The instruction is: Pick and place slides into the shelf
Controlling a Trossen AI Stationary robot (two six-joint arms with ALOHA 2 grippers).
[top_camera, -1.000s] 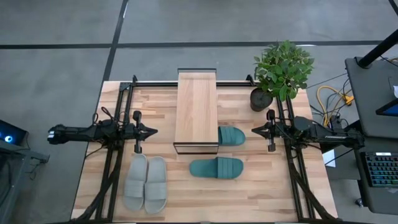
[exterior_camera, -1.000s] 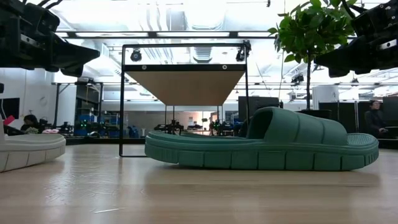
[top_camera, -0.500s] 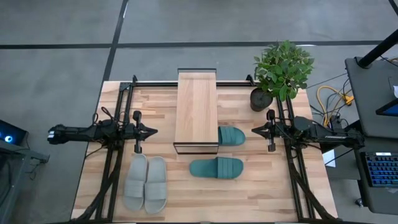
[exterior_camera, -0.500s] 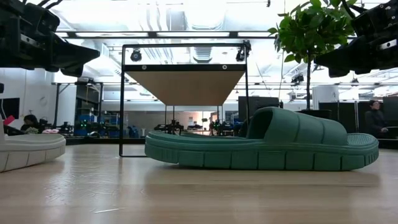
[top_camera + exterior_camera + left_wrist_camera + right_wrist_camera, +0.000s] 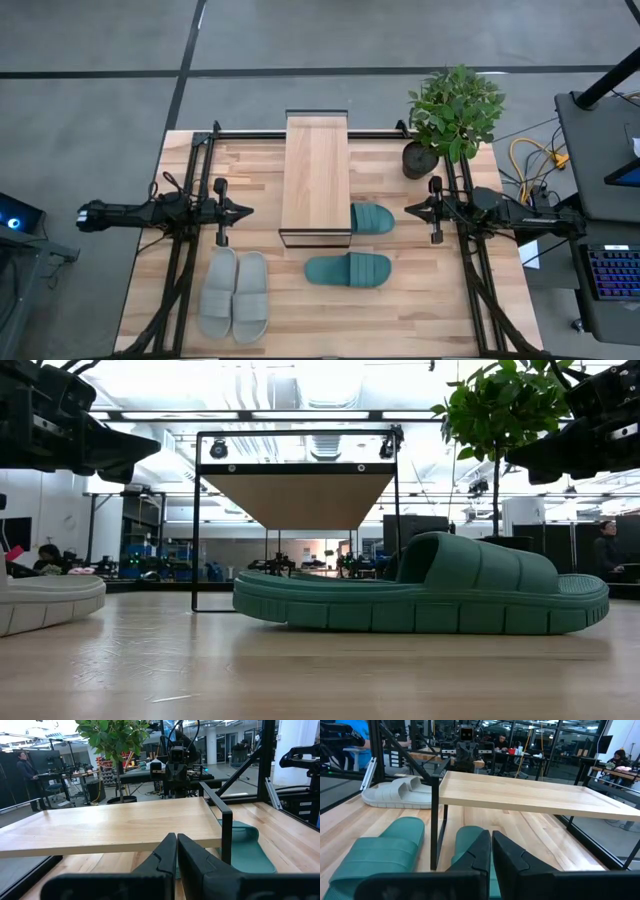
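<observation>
Two dark arms hang idle over the wooden table [image 5: 400,310], one at each side edge in the overhead view. The shelf [image 5: 316,178] stands in the upper centre of that frame, its light plank top running away from the table's near edge on a thin black wire frame.

The left gripper [image 5: 246,210] sits at middle left, pointing toward the shelf, its fingers [image 5: 165,855] pressed together with nothing between them. The right gripper [image 5: 409,209] mirrors it at middle right, likewise closed on nothing.

The grey pair of slides [image 5: 234,294] lies side by side at the lower left of the overhead frame, touching each other. One teal slide [image 5: 348,270] lies crosswise just below the shelf's near end, lower centre. The other teal slide [image 5: 372,219] lies just right of the shelf, partly tucked under the plank's edge.

A potted plant [image 5: 452,115] stands at the upper right corner of the table.
</observation>
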